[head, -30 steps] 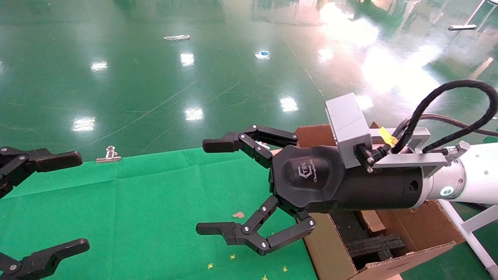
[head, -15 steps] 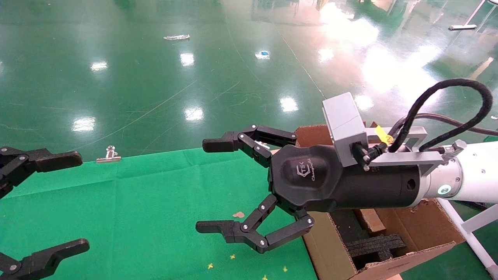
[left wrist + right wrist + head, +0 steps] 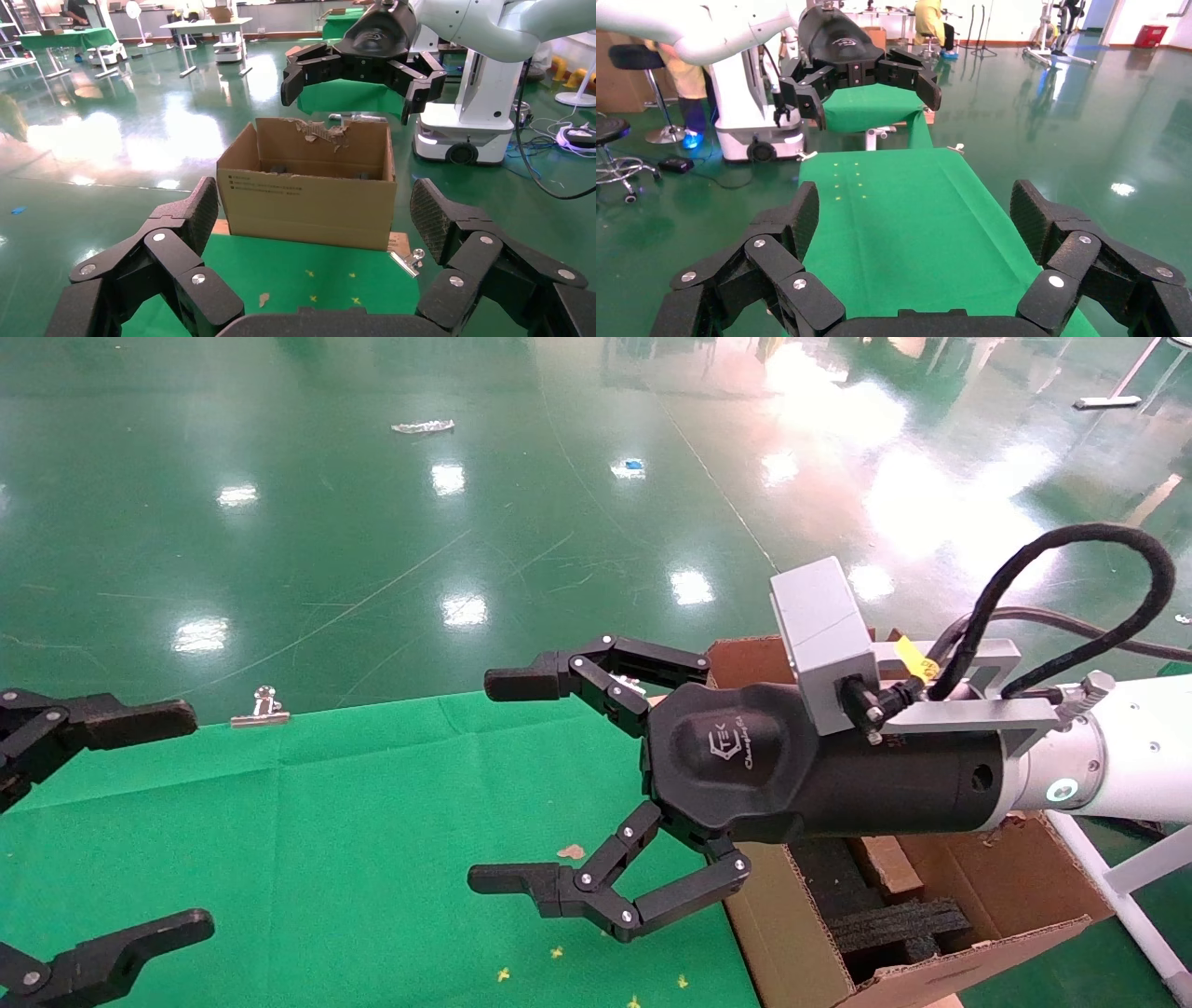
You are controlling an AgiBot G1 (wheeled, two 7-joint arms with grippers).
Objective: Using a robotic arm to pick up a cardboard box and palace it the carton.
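1. The right hand (image 3: 507, 782) of the robotic arm (image 3: 1131, 761) hung over the green-clothed tabletop (image 3: 354, 840), its black fingers (image 3: 526, 684) spread wide and holding nothing
2. The left hand (image 3: 154, 822) sat at the tabletop's left edge, likewise spread and empty
3. The carton (image 3: 987, 896) stood at the tabletop's right end, flaps raised, black foam inserts (image 3: 894, 924) inside
4. A slim brown cardboard box (image 3: 887, 866) lay inside the carton beside the foam, partly hidden under the arm
5. A metal binder clip (image 3: 262, 708) lay at the cloth's far edge
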